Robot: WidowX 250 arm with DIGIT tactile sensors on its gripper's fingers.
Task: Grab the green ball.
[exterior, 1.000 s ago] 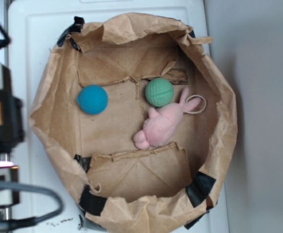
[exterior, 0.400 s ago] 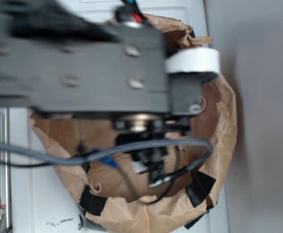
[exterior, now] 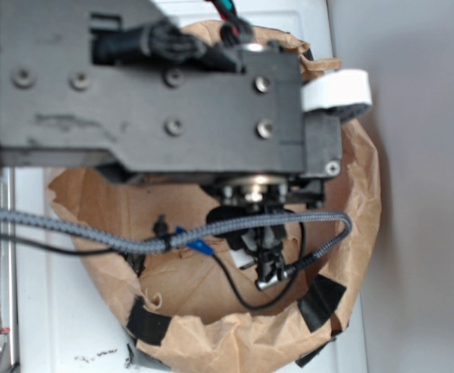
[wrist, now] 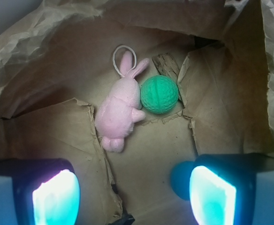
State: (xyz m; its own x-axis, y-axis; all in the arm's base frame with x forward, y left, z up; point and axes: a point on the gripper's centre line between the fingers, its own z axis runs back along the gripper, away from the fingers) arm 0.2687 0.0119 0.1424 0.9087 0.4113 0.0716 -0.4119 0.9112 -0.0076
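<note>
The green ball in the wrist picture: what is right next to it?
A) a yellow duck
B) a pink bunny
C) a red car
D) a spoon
B: in the wrist view the green ball lies in the brown paper bag right beside the pink bunny, close against its arm and ear.

A white tabletop (exterior: 56, 326) with a raised edge fills the left and lower part of the exterior view. A plain pale grey surface (exterior: 421, 186), wall or floor, runs down the right side. Small dark scuff marks (exterior: 95, 358) sit near the bottom edge. Lighting is soft and even.
</note>
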